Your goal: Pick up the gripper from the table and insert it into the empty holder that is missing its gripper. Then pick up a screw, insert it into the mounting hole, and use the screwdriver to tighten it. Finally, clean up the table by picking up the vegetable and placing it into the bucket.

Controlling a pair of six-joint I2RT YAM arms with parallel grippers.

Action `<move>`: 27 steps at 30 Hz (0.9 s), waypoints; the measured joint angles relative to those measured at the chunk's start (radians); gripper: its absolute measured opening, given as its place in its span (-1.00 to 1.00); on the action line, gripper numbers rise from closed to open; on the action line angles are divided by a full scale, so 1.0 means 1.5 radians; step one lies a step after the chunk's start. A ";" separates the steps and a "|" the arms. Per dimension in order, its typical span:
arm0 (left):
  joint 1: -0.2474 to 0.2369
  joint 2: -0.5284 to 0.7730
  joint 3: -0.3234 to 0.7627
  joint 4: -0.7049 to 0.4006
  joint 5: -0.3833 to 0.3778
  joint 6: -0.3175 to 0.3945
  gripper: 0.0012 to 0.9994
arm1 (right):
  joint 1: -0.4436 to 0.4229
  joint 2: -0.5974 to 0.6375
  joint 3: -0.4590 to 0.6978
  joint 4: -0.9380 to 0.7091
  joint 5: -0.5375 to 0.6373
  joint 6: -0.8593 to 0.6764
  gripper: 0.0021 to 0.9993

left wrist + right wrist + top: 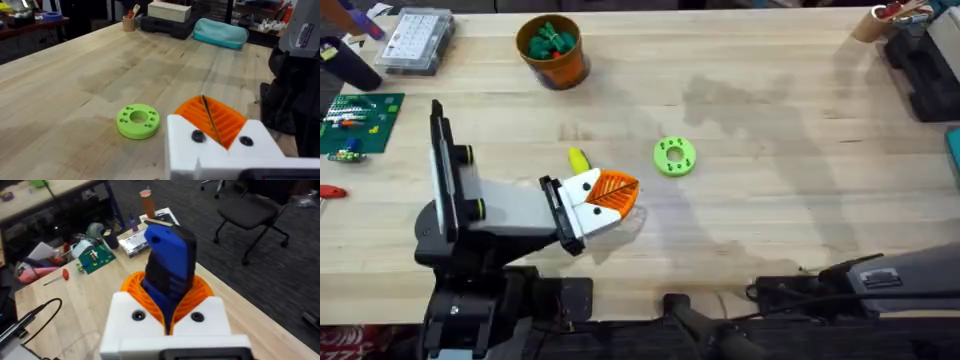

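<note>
Between the orange pads of the right claw [167,312] sits the blue screwdriver [170,265], clamped upright in the right wrist view, its body rising above the white fingers. Far across the desk [770,220], the orange bucket [555,50] stands near the back edge with green pieces inside it. The left claw [610,195] rests low over the wood, well apart from the bucket, its 2 pads pressed together with only a thin dark line between them (nothing visible held). A yellow object [578,160] lies just behind it, and a green disc [674,156] with holes lies just beside it.
</note>
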 joint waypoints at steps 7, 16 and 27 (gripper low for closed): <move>0.000 0.000 0.000 0.000 0.000 0.000 -0.99 | 0.041 -0.003 -0.153 0.208 -0.017 0.047 -0.96; 0.000 0.000 0.000 0.000 0.000 0.000 -0.99 | 0.082 -0.022 -0.281 0.345 -0.040 0.092 -0.96; 0.000 0.000 0.000 0.000 0.000 0.000 -0.99 | 0.089 -0.204 -0.440 0.529 -0.103 0.100 -0.96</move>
